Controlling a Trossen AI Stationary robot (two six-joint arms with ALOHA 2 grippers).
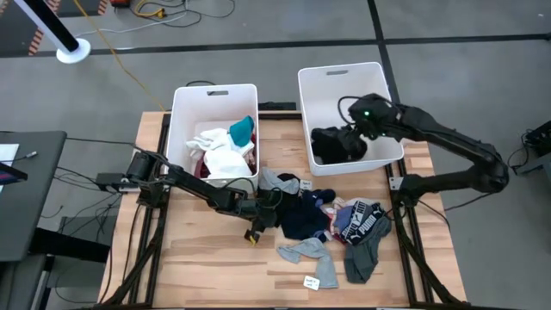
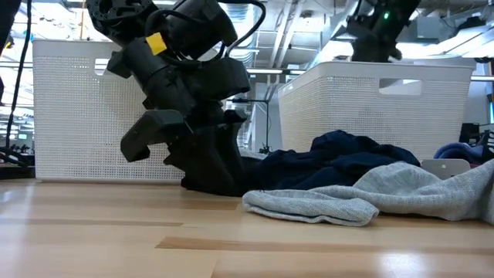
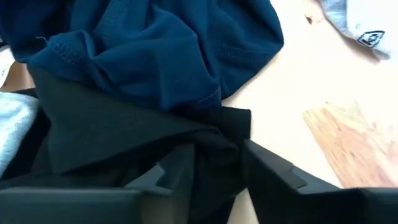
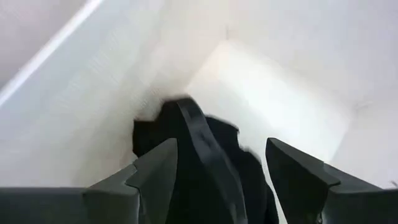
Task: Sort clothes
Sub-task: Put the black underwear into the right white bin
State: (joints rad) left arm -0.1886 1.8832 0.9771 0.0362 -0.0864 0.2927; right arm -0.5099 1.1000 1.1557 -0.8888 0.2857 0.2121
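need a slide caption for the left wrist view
Left gripper closing on a black garment that lies on the wooden table, partly under a navy garment.

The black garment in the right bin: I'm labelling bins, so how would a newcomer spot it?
Find the right white bin, under the right gripper. The black garment lies in its near-left corner, the only thing inside; the left bin holds pale clothes.
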